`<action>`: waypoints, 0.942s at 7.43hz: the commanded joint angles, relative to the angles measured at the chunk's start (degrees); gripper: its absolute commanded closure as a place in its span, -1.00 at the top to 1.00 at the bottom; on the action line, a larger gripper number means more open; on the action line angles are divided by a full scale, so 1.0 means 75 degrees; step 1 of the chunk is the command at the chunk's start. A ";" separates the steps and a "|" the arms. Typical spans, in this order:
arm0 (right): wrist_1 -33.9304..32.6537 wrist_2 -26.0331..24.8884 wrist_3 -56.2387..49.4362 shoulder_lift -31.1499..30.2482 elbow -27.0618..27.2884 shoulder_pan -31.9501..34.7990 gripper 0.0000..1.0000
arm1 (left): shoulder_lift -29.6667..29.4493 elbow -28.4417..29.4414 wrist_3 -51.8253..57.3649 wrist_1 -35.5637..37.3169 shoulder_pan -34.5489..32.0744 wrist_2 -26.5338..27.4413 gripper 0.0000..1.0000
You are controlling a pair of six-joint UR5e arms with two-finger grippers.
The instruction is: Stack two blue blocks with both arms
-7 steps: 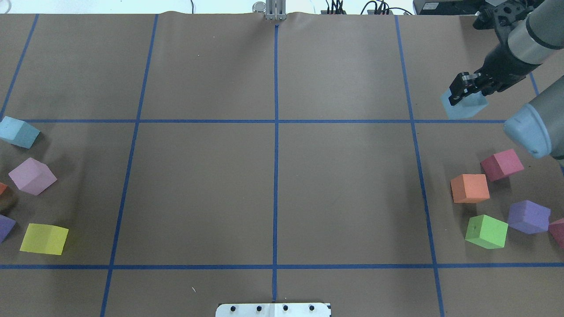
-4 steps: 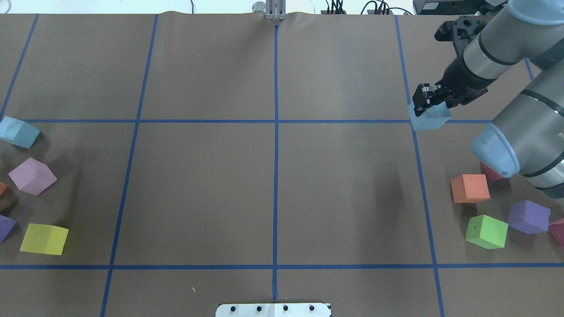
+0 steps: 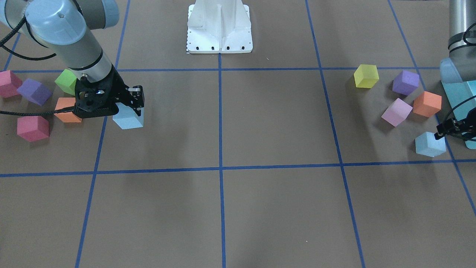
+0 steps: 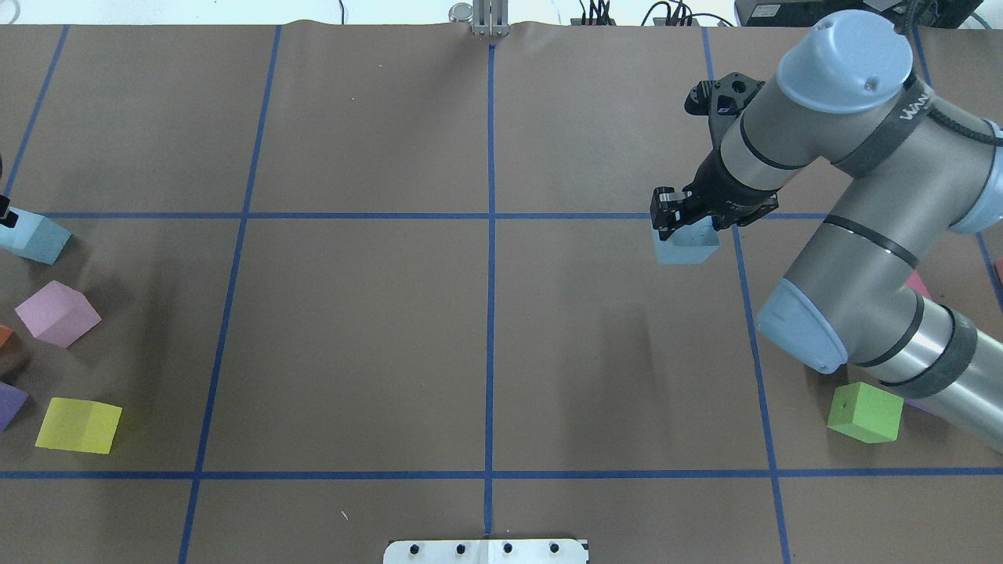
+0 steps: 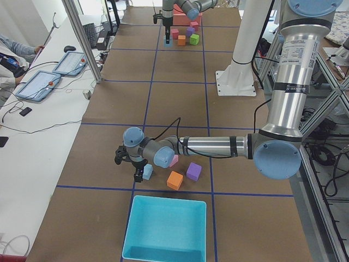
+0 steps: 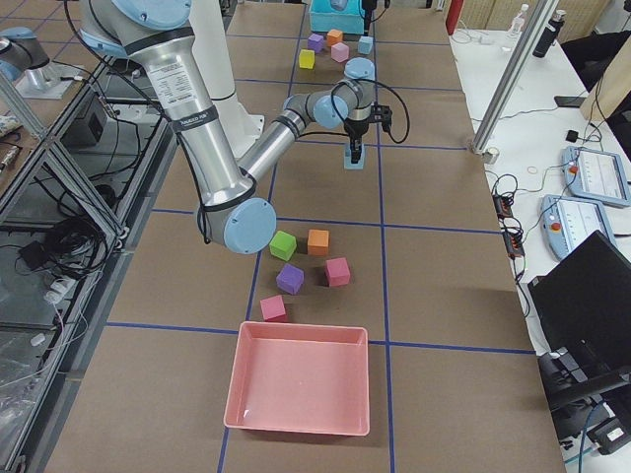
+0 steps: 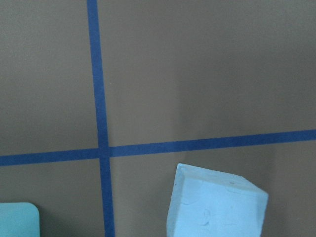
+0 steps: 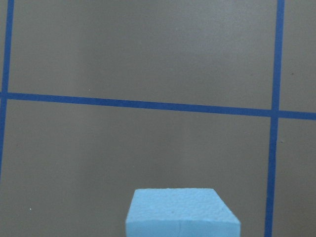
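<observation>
From where I stood, the job was perhaps a third done. The right arm (image 4: 831, 180) stretched in from the right end of the worktop (image 4: 353, 352), and the right fingers (image 4: 666, 221) were pinching one blue block (image 4: 688, 244) from above. That held block looked to hang clear of the worktop, its shadow lying apart from it. It was over the right half, well in from the right end and roughly midway between the robot's edge and the operators' edge. The other block (image 3: 430, 144) sat on the worktop close to the left end, turned askew to the edges, near a pink cube (image 3: 396, 111) and an orange cube (image 3: 427, 104). The left fingers (image 3: 447, 128) hovered just beside and above it. Whether they were spread or pressed together I could not tell, for little of them showed, and the left wrist camera caught only the block itself. So one block was in hand, the other was not yet gripped, and nothing was stacked. What was left, as I judged it, was to set one block down where both arms could reach, likely near the middle. The second then had to be grasped, carried over and placed squarely on top.
</observation>
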 commanded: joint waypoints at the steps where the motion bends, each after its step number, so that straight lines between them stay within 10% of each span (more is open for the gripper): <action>1: 0.0001 -0.0410 0.0817 0.0230 -0.0002 -0.0479 0.13 | -0.0193 0.0074 0.0007 0.0132 0.0050 -0.0050 0.98; 7: -0.0058 -0.1500 0.3045 0.1400 -0.0514 -0.1722 0.13 | -0.0568 0.0484 0.0136 0.0097 0.0297 -0.0061 0.98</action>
